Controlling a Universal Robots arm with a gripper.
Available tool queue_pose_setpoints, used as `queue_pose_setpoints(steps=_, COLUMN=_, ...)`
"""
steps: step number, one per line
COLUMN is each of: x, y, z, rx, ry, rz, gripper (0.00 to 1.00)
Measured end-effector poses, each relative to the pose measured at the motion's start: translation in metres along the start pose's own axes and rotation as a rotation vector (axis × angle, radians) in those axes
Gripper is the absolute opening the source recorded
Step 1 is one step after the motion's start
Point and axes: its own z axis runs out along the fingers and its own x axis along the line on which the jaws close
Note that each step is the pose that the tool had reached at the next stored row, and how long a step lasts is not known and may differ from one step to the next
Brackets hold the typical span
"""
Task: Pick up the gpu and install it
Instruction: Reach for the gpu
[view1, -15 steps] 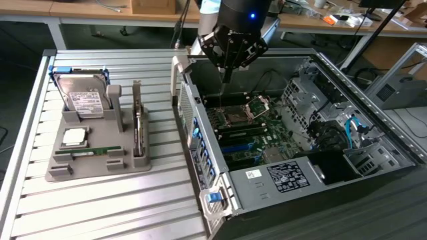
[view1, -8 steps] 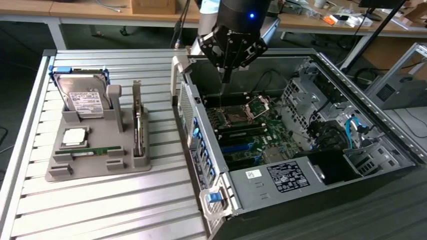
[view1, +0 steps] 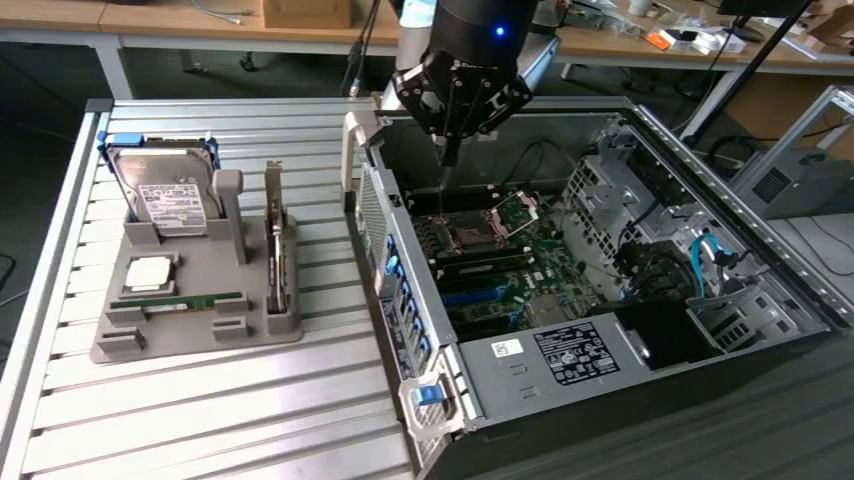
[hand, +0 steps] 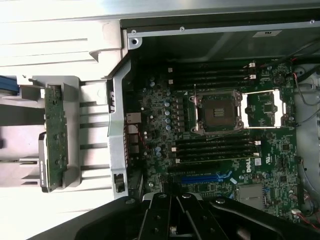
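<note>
The gpu (view1: 276, 250) is a thin dark card standing on edge in the right slot of a grey holder (view1: 200, 345) on the slatted table. In the wrist view the gpu (hand: 55, 132) is seen edge-on from above, greenish with a silvery metal end. My gripper (view1: 451, 150) hangs over the back left corner of the open computer case (view1: 587, 350), well to the exterior view's right of the gpu. Its fingers are shut, with nothing between them. In the wrist view the gripper (hand: 172, 222) points down at the motherboard (hand: 215, 145).
The holder also carries a silver hard drive (view1: 167, 195), a square processor chip (view1: 150, 272) and a slim green memory stick (view1: 187, 300). Inside the case are an open processor socket (hand: 218, 112), a blue slot (hand: 205, 177) and cabling (view1: 707, 260). Desks stand behind.
</note>
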Motion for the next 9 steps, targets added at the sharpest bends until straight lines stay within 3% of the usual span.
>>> queue_pose_setpoints(steps=9, x=0.0047, y=-0.0004, z=-0.0001, rx=0.0, ry=0.0, rz=0.0, gripper=0.11)
